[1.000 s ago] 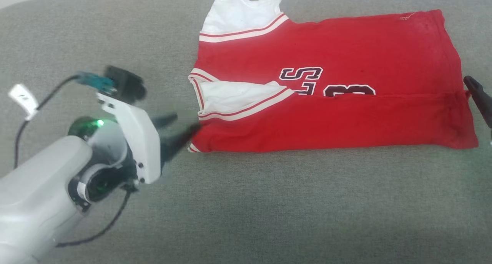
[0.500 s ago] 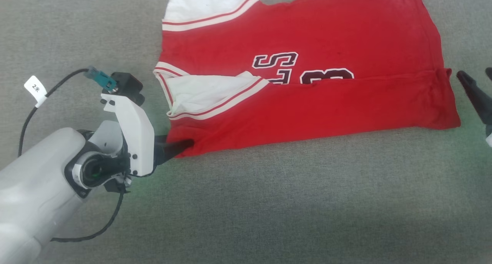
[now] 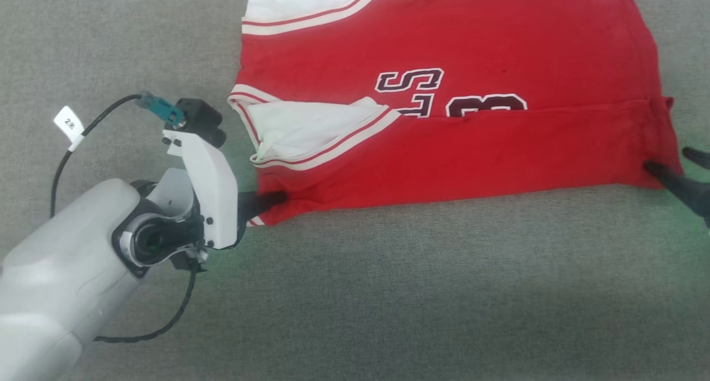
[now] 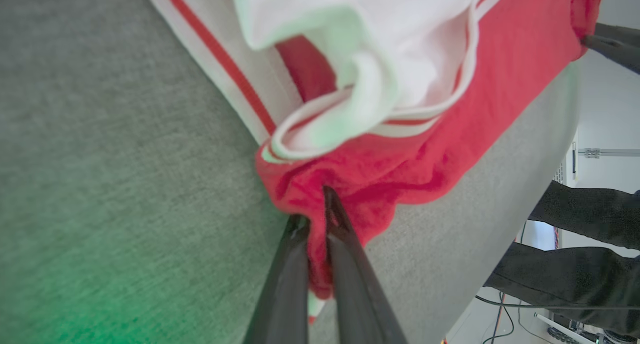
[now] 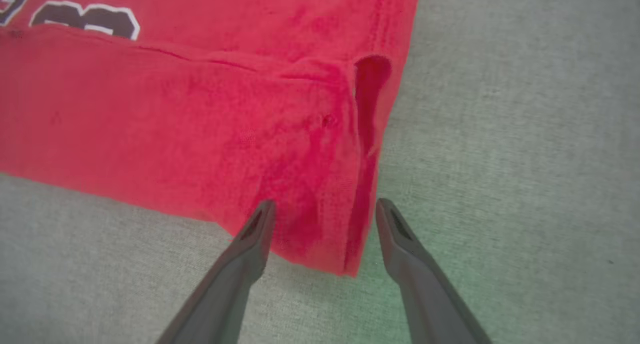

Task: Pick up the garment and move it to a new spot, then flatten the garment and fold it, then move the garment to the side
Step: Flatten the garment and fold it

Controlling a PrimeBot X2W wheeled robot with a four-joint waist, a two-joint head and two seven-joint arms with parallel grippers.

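The garment (image 3: 444,109), a red jersey with black white-outlined lettering, white-striped trim and a white section, lies folded lengthwise on grey fabric. My left gripper (image 3: 274,199) is shut on its near left corner; in the left wrist view the red cloth (image 4: 350,179) bunches between the closed fingers (image 4: 320,219). My right gripper (image 3: 668,167) is at the garment's near right corner. In the right wrist view that gripper (image 5: 325,206) stands open with the red corner (image 5: 320,224) lying between its fingers.
The grey fabric surface (image 3: 388,292) stretches wide in front of the garment. A cable with a white tag (image 3: 69,125) loops from my left wrist. In the left wrist view, dark-clad limbs of a person (image 4: 585,249) stand beyond the surface's edge.
My left gripper slid onto the garment's near left corner and shut on it. My right gripper moved in around the near right corner. The head camera has tilted, shifting the picture.
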